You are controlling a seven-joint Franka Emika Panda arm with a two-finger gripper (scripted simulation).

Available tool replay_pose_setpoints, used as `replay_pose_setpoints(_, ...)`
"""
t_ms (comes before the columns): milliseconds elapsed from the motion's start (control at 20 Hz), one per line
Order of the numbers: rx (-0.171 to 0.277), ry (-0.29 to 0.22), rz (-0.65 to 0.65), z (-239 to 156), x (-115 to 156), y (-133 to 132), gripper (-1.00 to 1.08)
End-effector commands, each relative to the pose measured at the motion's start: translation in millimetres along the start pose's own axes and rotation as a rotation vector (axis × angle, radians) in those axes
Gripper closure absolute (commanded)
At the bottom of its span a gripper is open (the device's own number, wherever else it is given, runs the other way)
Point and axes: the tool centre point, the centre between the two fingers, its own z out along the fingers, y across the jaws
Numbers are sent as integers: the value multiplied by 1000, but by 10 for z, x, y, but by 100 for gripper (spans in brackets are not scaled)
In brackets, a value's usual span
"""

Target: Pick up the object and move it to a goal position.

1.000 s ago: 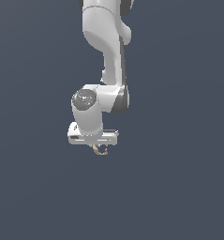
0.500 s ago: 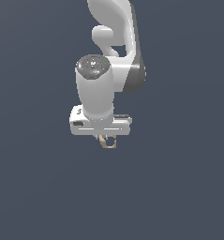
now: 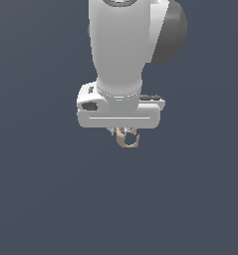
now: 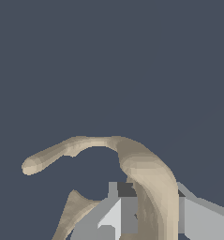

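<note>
The object [image 3: 127,139] is a tiny tan C-shaped piece with hooked prongs. It hangs just under the white gripper [image 3: 121,132], whose fingers are mostly hidden behind the hand in the exterior view. In the wrist view the object [image 4: 141,173] sits between the two grey fingertips [image 4: 111,218], with one prong reaching out past them. The gripper [image 4: 151,215] is shut on it and holds it in the air against a plain dark background.
The white arm [image 3: 121,45] fills the upper middle of the exterior view. Around it there is only an even dark blue-grey background.
The arm and gripper have moved toward the camera and look much larger now. The object has stayed in the gripper and moved with it.
</note>
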Motion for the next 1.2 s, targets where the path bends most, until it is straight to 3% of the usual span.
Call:
replay_pose_setpoints(0,0,-1,0,-231,35,-85,108)
replay_pose_setpoints(550,0,-1,0,-933,176,-345,108)
replay_pose_setpoints(1150,1,-1,0,-1231,253,-456,108)
